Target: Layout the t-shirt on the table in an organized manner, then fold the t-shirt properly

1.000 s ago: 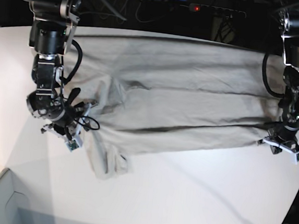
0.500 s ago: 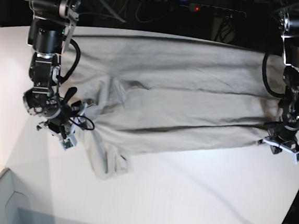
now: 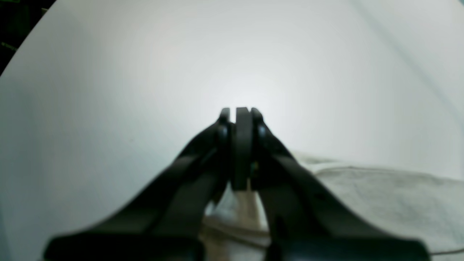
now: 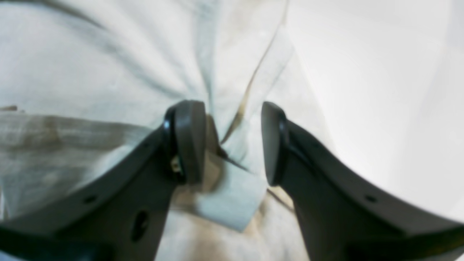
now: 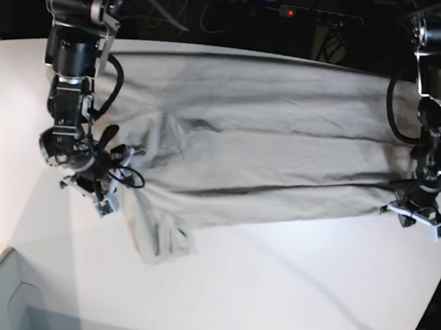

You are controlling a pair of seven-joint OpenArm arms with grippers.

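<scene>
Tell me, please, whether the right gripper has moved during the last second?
Yes. In the base view the right gripper has drawn slightly away from the t-shirt, toward the table's left edge, opening.

light: bright overhead | glare: table (image 3: 108,90) washed | wrist views: blurred

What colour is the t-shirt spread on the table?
Plain light grey-beige, no print visible; the t-shirt shows best in the base view.

Grey-beige t-shirt (image 5: 268,146), white table (image 5: 271,293), black claws.
</scene>
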